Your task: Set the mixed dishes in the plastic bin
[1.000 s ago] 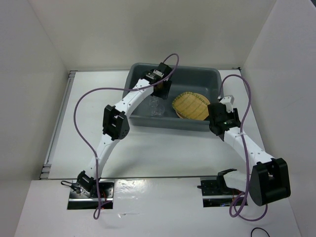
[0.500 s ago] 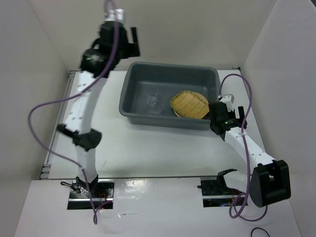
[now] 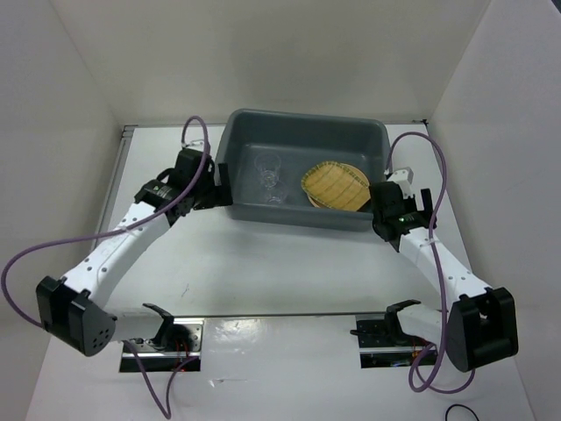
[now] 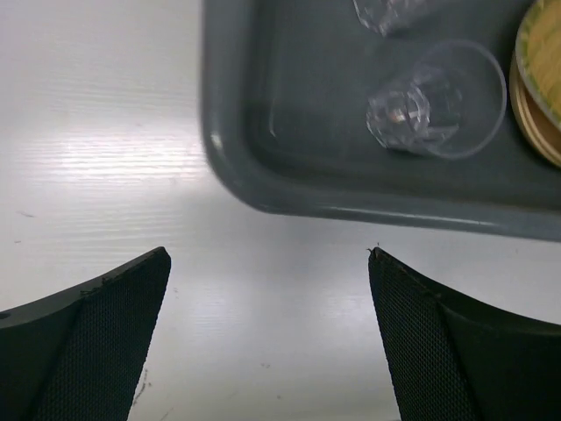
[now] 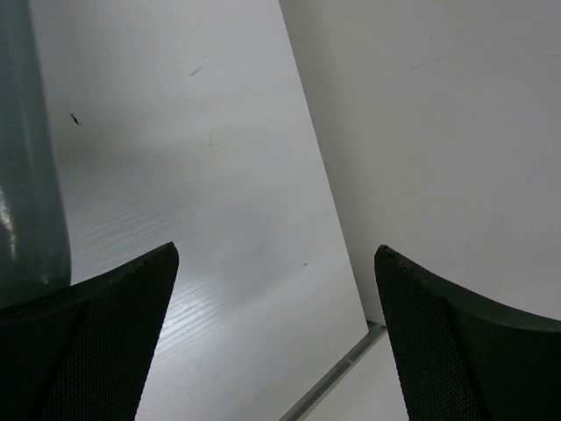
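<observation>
With the clear cups (image 3: pixel 268 172) and bamboo tray (image 3: pixel 337 186) lying inside the plastic bin (image 3: pixel 302 115), and the left gripper (image 4: pixel 269 253) and right gripper (image 5: pixel 278 248) spread wide and empty just outside it, loading appears complete.

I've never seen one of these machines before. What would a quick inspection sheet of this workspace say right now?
Surface: white table, glossy, a few small dark specks.
Job's things: grey plastic bin holds two clear cups and the bamboo tray, which lies on a tan plate.
Clutter: nothing seen.
Grippers: left gripper open and empty, over the table beside the bin's near left corner; right gripper open and empty, by the bin's right end.
Cables: purple cables loop off both arms.
Surroundings: white walls on three sides.
</observation>
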